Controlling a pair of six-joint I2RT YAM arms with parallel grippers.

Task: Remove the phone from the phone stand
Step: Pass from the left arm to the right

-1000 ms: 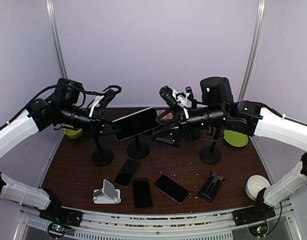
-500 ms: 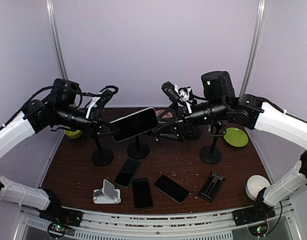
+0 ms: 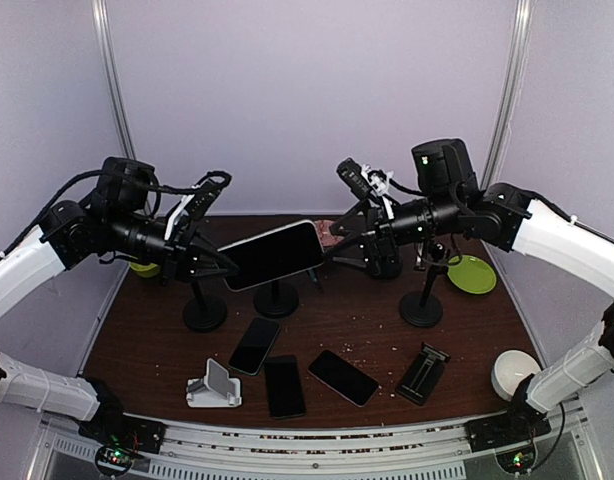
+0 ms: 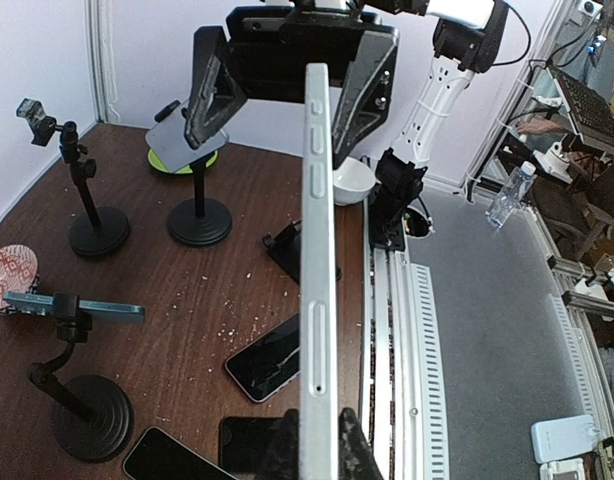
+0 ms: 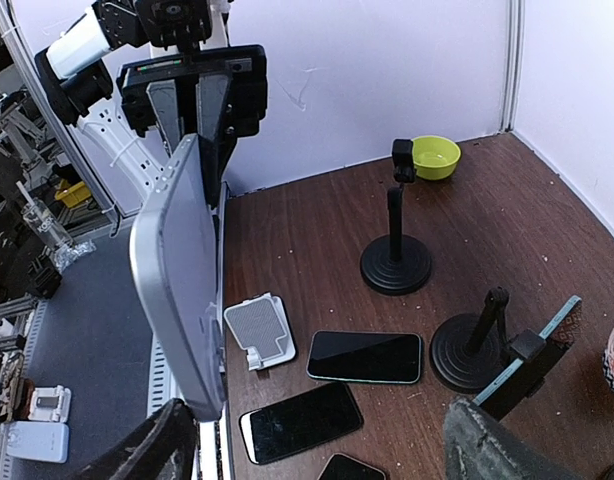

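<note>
The phone (image 3: pixel 272 255) hangs in the air directly above the phone stand (image 3: pixel 277 298), long side tilted up to the right. It appears clear of the stand's cradle, though the overhead view hides the gap between the two. The left gripper (image 3: pixel 225 268) is clenched on the end of the phone that points away from the stand toward the left arm, and this is the only grip on it. The right gripper (image 4: pixel 272 120) is released. Its fingers (image 5: pixel 152 450) stand wide apart just short of the opposite end of the phone without touching it. The main hazard is slip: the phone is held by one short end, so most of its weight hangs beyond the pinch and can make it droop or twist between the pads. A second hazard is contact: if the right gripper advances or closes off-centre, one finger strikes the free end first and levers the phone out of the left grip. A third hazard is timing: if this is a handover, a release by the left gripper before the right one has closed lets the phone fall. A dropped phone lands on the stand, which may tip on its round base, or on the loose phones (image 3: pixel 287 385) lying on the table (image 3: pixel 467 330) just in front of the stand. Lowering the phone without first moving it sideways risks catching it on the stand's cradle.
</note>
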